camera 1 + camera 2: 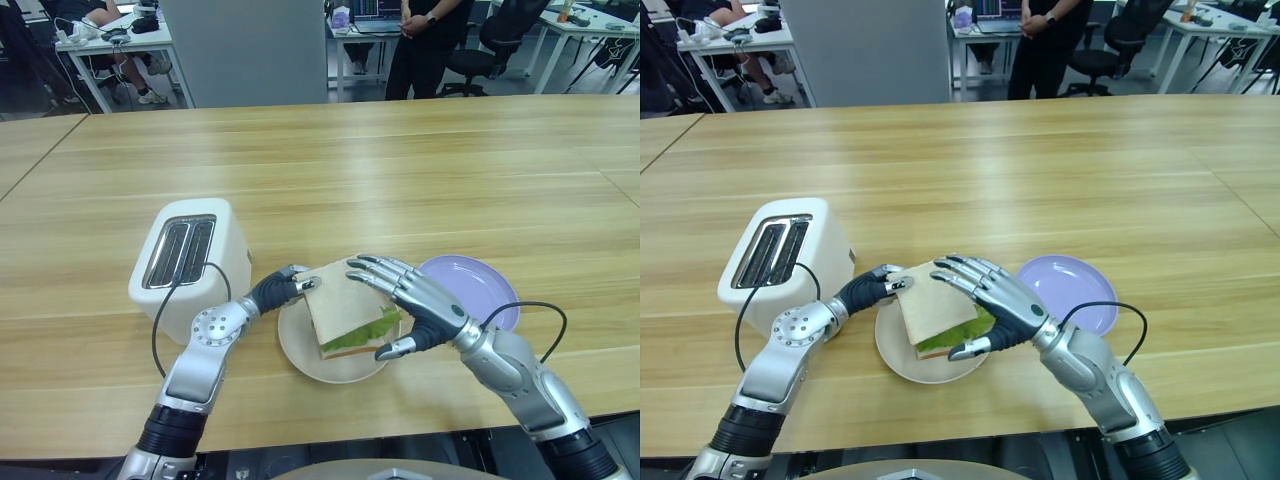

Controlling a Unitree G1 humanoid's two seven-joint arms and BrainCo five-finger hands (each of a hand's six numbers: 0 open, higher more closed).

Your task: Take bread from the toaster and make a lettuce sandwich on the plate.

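A white toaster (pixel 190 262) stands at the left with its two slots showing dark. To its right a cream plate (pixel 296 348) holds a sandwich (pixel 340 305): a bread slice on top, green lettuce (pixel 362 332) showing at its front edge. My left hand (pixel 283 289) lies between toaster and plate, its curled fingers pinching the slice's far-left corner. My right hand (pixel 408 298) is spread over the sandwich's right side, fingers stretched out above the bread and thumb by the lettuce edge.
A small purple plate (pixel 488 285) lies just right of the cream plate, partly behind my right hand. Cables loop beside both forearms. The wooden table (pixel 350 170) stretches far back, with desks, chairs and people beyond it.
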